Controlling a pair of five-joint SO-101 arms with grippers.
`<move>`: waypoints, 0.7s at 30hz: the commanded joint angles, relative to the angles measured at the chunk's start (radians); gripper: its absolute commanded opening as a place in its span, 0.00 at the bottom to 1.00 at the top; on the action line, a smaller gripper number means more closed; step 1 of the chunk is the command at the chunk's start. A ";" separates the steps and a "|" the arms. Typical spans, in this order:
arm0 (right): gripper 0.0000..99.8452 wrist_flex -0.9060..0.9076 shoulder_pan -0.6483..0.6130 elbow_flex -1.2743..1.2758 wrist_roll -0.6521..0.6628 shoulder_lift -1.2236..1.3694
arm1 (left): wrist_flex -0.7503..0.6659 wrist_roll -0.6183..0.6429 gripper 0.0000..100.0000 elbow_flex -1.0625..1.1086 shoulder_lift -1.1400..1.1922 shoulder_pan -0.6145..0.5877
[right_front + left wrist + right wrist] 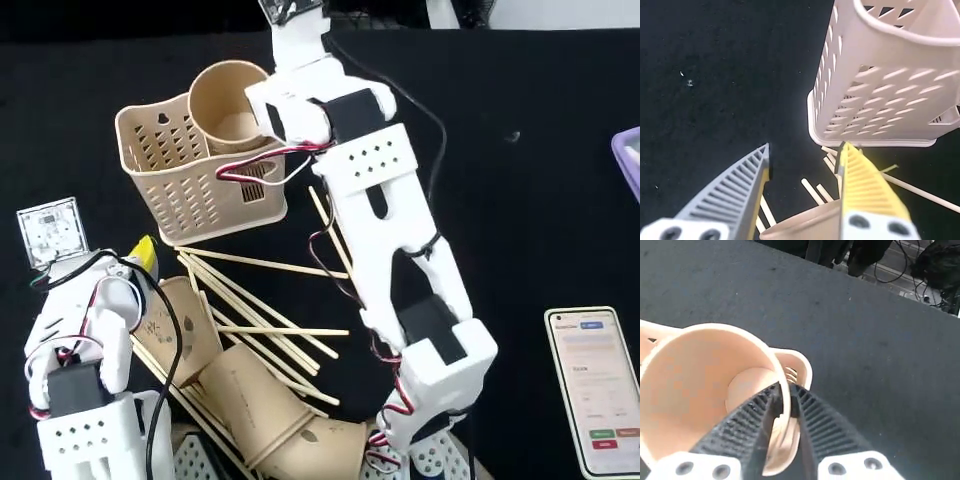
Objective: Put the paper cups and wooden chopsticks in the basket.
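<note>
My right gripper (272,120) is shut on the rim of a paper cup (228,103) and holds it tilted over the beige basket (190,190). In the right wrist view the fingers (815,415) pinch the cup wall (695,390) above the basket rim (802,367). My left gripper (805,150) is open just short of the basket wall (890,75), with the rim of a lying cup (800,225) between its jaws. Three more cups (260,400) lie in a row at the table's front, and several wooden chopsticks (265,300) are scattered between them and the basket.
A phone (595,385) lies at the right front edge of the black table. A purple object (628,160) pokes in at the right edge. The right arm's long white links (400,260) stretch over the table's middle above some chopsticks.
</note>
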 commanded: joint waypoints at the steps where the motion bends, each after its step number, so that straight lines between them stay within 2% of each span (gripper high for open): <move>1: 0.21 0.064 -0.034 -0.081 -0.028 -0.031 | -0.012 0.009 0.23 -0.008 0.003 0.010; 3: 0.25 0.115 -0.034 -0.116 -0.029 -0.054 | -0.012 0.009 0.23 -0.008 0.003 0.008; 9: 0.25 0.288 -0.028 -0.213 -0.029 -0.160 | -0.012 0.009 0.23 -0.008 0.003 0.012; 21: 0.25 0.560 -0.034 -0.200 -0.018 -0.369 | -0.014 0.009 0.23 -0.008 0.003 0.015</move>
